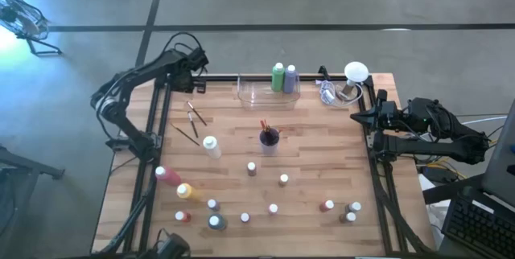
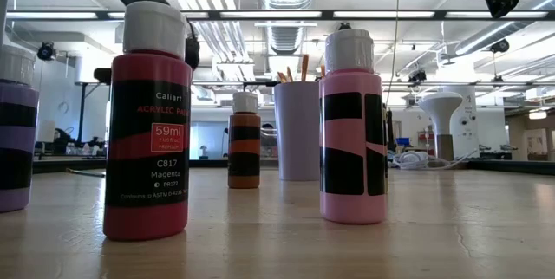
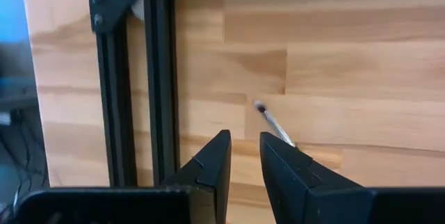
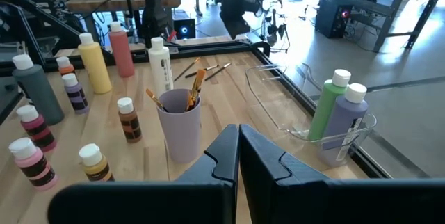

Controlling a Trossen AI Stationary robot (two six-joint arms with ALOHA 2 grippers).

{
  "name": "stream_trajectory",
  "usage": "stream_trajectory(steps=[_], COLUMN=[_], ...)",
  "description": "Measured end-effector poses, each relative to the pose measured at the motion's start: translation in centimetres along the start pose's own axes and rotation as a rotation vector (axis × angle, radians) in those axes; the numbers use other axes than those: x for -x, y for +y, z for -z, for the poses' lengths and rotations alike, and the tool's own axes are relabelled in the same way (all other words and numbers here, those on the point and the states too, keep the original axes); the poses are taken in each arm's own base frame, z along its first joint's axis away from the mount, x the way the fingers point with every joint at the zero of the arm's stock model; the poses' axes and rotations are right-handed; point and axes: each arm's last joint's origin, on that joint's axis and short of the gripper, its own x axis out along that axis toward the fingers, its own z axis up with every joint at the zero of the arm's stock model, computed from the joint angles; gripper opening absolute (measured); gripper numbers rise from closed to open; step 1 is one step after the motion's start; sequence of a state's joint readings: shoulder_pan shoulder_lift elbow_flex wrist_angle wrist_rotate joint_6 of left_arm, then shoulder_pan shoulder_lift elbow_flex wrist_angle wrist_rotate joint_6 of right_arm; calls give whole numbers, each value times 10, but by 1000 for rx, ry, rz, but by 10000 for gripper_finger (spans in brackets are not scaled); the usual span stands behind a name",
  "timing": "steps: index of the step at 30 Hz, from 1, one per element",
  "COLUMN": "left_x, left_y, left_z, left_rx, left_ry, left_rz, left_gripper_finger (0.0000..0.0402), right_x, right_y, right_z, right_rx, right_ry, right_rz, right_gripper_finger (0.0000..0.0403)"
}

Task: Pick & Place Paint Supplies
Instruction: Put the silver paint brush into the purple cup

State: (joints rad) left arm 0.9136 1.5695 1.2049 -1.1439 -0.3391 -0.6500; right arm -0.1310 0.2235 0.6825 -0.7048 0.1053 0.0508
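Note:
Loose dark-handled paintbrushes [image 1: 193, 117] lie flat on the wooden table's far left. My left gripper [image 1: 196, 80] hangs over the far left corner, pointing steeply down, open by a narrow gap with nothing between its fingers [image 3: 245, 140]. One brush tip [image 3: 261, 108] lies on the wood just past them, its handle hidden behind a finger. A lilac cup [image 1: 269, 137] holds more brushes. Green and purple bottles [image 1: 283, 78] stand in a clear tray [image 1: 256, 93]. Several small paint bottles [image 1: 273, 208] stand along the near half. My right gripper [image 4: 239, 147] waits shut at the table's right edge.
A tall white bottle [image 1: 212, 146] stands left of the cup; pink [image 1: 167, 174] and yellow [image 1: 186, 191] bottles stand near the left edge. A black frame rail [image 3: 160, 78] runs beside my left gripper. A white lamp and cables [image 1: 348, 82] sit at the far right corner.

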Motion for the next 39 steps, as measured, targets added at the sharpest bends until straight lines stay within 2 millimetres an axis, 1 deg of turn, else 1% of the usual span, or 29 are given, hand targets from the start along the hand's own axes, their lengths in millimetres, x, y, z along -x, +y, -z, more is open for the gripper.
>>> stream_trajectory(steps=[7, 13, 16, 19, 25, 28, 32, 39], left_x=[-25, -48, -55, -59, -64, -68, -73, -82], left_y=[4, 3, 2, 3, 1, 0, -1, 4], left_z=[4, 9, 10, 12, 10, 11, 13, 16], left_rx=[50, 82, 93, 94, 112, 142, 177, 204], left_ry=[50, 52, 49, 53, 22, 7, 5, 13], left_rz=[-26, 35, 80, 86, 115, 144, 160, 145], left_gripper_finger=[83, 83, 84, 99, 152, 169, 173, 167], right_x=[0, 0, 0, 0, 0, 0, 0, 0], right_y=[0, 0, 0, 0, 0, 0, 0, 0], right_z=[0, 0, 0, 0, 0, 0, 0, 0], right_rx=[1, 0, 1, 0, 1, 0, 0, 1], right_ry=[0, 0, 0, 0, 0, 0, 0, 0], right_rz=[0, 0, 0, 0, 0, 0, 0, 0], right_gripper_finger=[8, 8, 8, 8, 8, 8, 8, 8])
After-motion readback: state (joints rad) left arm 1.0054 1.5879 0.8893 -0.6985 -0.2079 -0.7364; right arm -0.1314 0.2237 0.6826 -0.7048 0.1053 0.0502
